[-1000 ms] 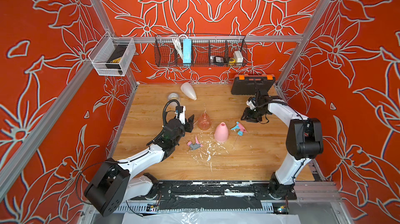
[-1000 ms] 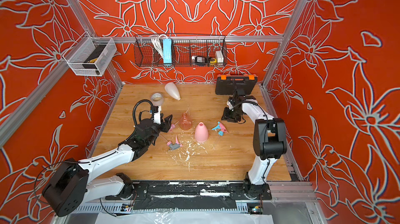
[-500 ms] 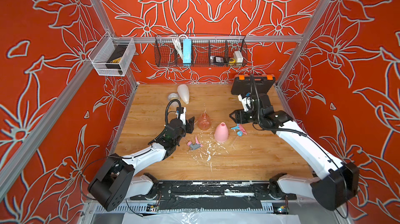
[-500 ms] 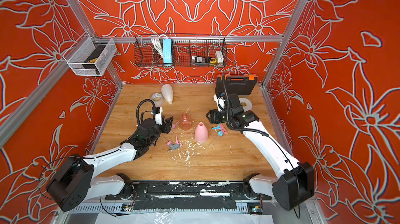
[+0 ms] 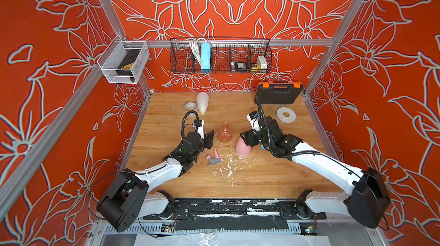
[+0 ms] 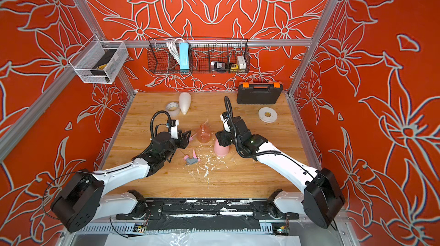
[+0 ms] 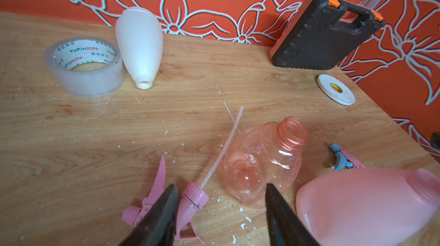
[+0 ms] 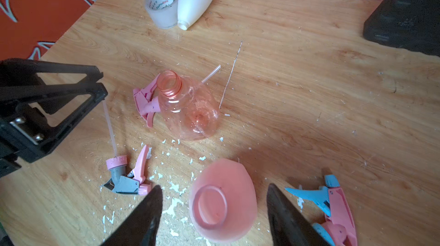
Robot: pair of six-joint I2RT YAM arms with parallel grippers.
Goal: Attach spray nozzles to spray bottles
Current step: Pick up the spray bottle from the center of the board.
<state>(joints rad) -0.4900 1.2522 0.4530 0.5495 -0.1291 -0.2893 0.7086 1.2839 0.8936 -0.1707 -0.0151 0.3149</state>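
In both top views the left gripper (image 5: pixel 209 137) sits low over the wooden table (image 5: pixel 262 178), jaws partly apart and holding nothing. It is just beside the orange bottle (image 5: pixel 224 135), which stands upright mid-table. The right gripper (image 5: pixel 245 137) hovers at the neck of the pink bottle (image 5: pixel 243 150), also upright. Its jaws are spread, but whether they touch the bottle cannot be told from here. The pink-and-grey nozzle (image 5: pixel 214 160) lies between the arms, toward the front. The cream bottle (image 5: pixel 202 102) lies on its side at the back, beside a clear tape roll (image 5: pixel 190 106).

In the left wrist view the left gripper's fingers (image 7: pixel 164 216) stand apart with nothing clamped. One finger covers part of the all-pink nozzle (image 7: pixel 194 193), which lies by the orange bottle's base. The pink-and-blue nozzle (image 7: pixel 342 161) lies farther off.

In the right wrist view the right gripper's fingers (image 8: pixel 147 216) straddle the pink bottle's open mouth with a gap on each side, gripping nothing. The pink-and-blue nozzle lies just outside one finger.

A second ago the right arm was folded back near the black tool case (image 5: pixel 278 93); it has since swung in to the pink bottle. The left arm has barely shifted. The cream bottle lay slanted then; its neck now points toward the front.
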